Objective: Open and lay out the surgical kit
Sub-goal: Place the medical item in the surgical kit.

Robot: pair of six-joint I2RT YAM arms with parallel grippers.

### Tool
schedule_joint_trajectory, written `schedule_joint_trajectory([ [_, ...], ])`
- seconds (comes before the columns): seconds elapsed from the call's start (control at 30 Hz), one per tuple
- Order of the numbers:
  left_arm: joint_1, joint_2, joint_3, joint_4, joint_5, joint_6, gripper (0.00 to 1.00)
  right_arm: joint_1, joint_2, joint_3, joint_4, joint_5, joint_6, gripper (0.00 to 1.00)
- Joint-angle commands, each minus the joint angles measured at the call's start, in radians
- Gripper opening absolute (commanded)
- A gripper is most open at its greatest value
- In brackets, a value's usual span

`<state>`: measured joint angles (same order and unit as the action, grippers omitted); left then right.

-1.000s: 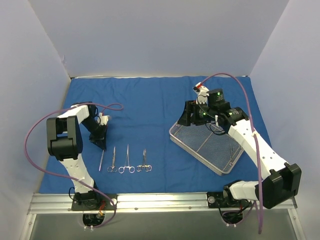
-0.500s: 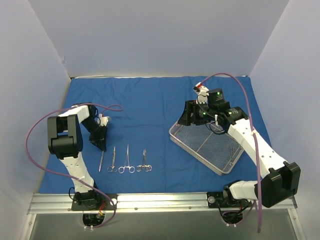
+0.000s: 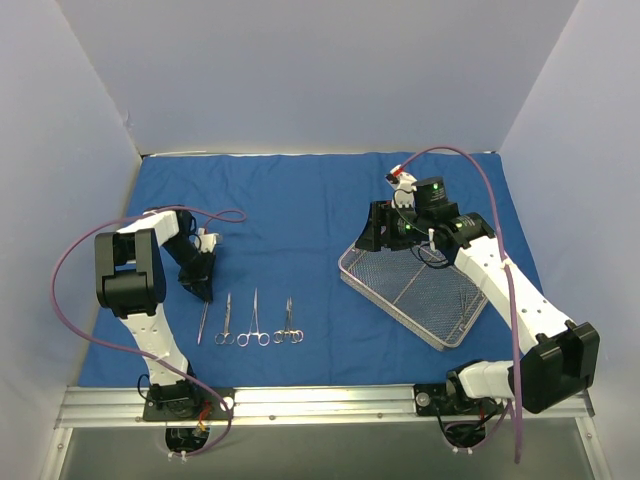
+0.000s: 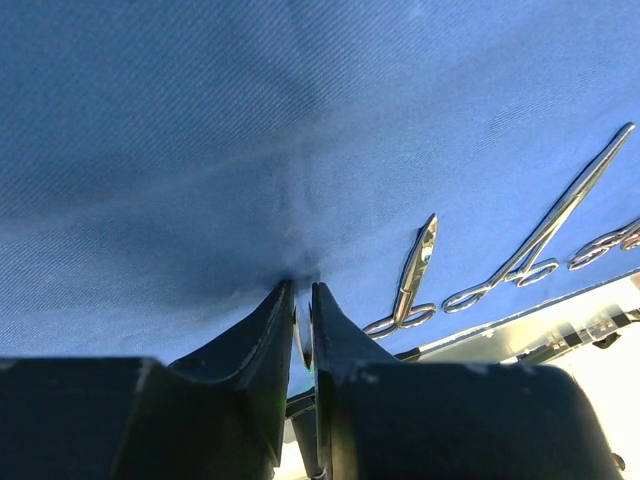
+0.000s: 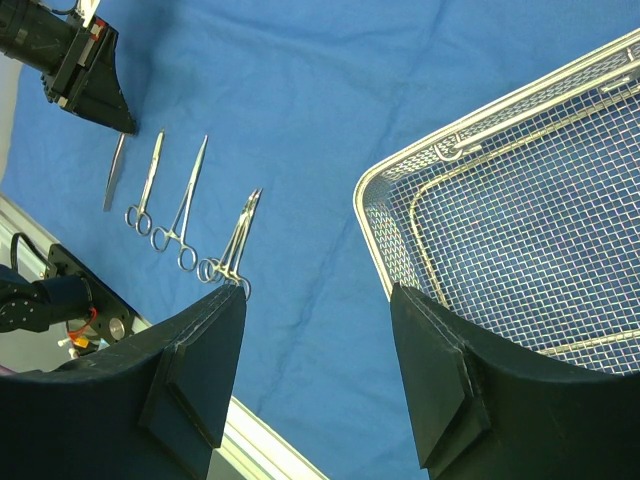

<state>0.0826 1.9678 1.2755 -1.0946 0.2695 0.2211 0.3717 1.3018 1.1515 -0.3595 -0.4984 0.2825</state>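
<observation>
Tweezers [image 3: 203, 322]: the far end was tucked under the left claw's tip, so contact was hard to judge. They lay on the cloth nearest the left arm, long axis running near to far with a slight lean.
Clamps: there they were, left clamp [image 3: 226, 320], middle clamp [image 3: 254, 319] and right clamp [image 3: 288, 322], side by side just right of the tweezers, rings toward the near edge and tips pointing away.
Left claw [image 4: 298, 292]: tips were down at the cloth with only a narrow slit between the fingers. A steel sliver showed in that slit; whether they touched it, I could not tell.
Tray [image 3: 430, 315]: its far corner was covered by the right arm, and the right wrist view cut it off. It sat on the right half of the cloth, long axis slanting from far-left to near-right.
Right claw [image 5: 315, 292]: fingers were spread wide, holding nothing, above the tray's left corner.
Cloth [image 3: 290, 205]: spread flat, reaching the back wall.
Change: against a second before, nothing on the cloth had shifted and both arms were in the same spots.
</observation>
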Motion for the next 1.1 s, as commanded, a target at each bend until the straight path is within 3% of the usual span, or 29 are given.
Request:
schedule_joint_trajectory([
  [0.0,0.011,0.009,0.007,0.012,0.002,0.018,0.21,-0.007,0.001,0.025,0.007,-0.012,-0.016,0.60],
  [1.07,0.008,-0.007,0.004,0.006,-0.052,0.003,0.48,-0.013,-0.012,0.020,0.008,-0.014,-0.020,0.61],
])
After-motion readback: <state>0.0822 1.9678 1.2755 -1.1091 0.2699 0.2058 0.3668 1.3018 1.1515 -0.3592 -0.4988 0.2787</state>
